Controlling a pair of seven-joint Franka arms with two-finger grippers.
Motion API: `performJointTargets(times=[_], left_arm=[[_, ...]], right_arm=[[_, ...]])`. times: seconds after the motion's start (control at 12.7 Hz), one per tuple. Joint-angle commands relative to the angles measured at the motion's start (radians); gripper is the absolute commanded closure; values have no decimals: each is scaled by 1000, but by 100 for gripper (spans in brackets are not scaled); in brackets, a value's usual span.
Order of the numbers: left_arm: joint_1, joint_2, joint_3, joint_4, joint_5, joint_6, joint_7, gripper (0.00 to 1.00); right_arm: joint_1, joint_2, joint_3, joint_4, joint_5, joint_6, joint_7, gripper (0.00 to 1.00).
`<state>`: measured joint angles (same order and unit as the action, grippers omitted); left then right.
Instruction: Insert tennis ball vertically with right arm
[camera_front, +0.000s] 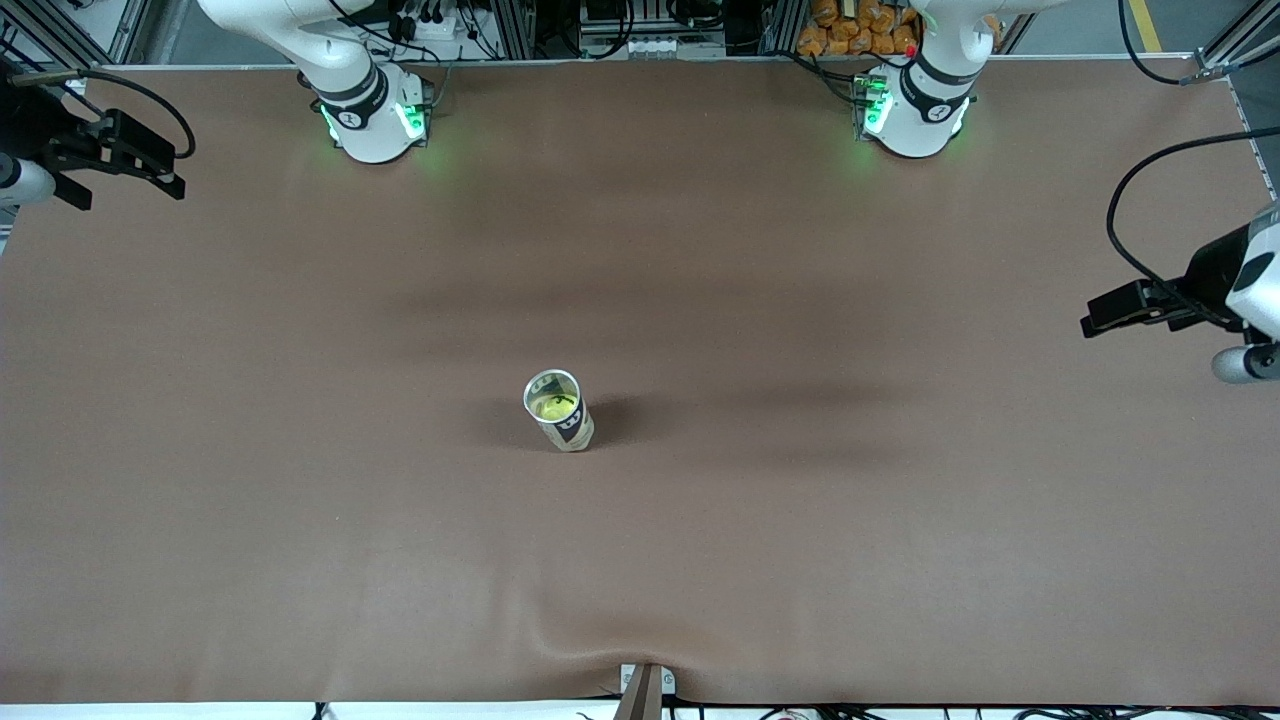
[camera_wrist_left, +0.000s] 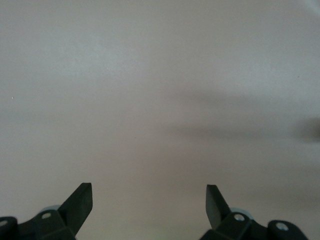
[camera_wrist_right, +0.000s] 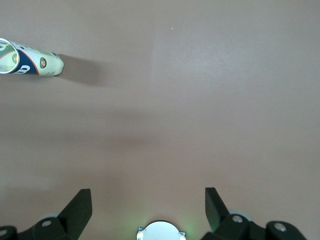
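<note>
A clear tennis-ball can (camera_front: 566, 425) with a dark label stands upright, open end up, on the brown table at mid-table. A yellow-green tennis ball (camera_front: 556, 405) sits inside it. The can also shows in the right wrist view (camera_wrist_right: 35, 65). My right gripper (camera_front: 170, 170) is open and empty, held over the table's edge at the right arm's end, well away from the can; it also shows in its wrist view (camera_wrist_right: 148, 196). My left gripper (camera_front: 1100, 312) is open and empty over the left arm's end of the table and sees only bare table (camera_wrist_left: 149, 192).
The brown table cover (camera_front: 800, 500) has a wrinkle at its edge nearest the front camera, by a small metal bracket (camera_front: 645, 685). The two arm bases (camera_front: 370, 115) (camera_front: 915, 110) stand along the opposite edge. The right arm's base also shows in the right wrist view (camera_wrist_right: 161, 232).
</note>
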<state>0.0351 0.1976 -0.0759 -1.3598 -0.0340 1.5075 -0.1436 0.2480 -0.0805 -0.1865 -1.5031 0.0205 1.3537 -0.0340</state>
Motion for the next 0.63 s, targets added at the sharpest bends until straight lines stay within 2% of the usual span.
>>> performJointTargets(times=[0.0,0.31,0.55], left_arm=[[0,-24,-1,-12,-6,-18,-11,0],[-6,-35,-5,-12,-6,-41,-21,0],[-1,-87,-18,-25,-6,-90,-21,0]], right_arm=[[-6,-1,-1,7,-10,-7,-12,0],[-12,-1,2,7,-1,2,-7,0],[-15,-1,4,7,-2,21,-7,0]])
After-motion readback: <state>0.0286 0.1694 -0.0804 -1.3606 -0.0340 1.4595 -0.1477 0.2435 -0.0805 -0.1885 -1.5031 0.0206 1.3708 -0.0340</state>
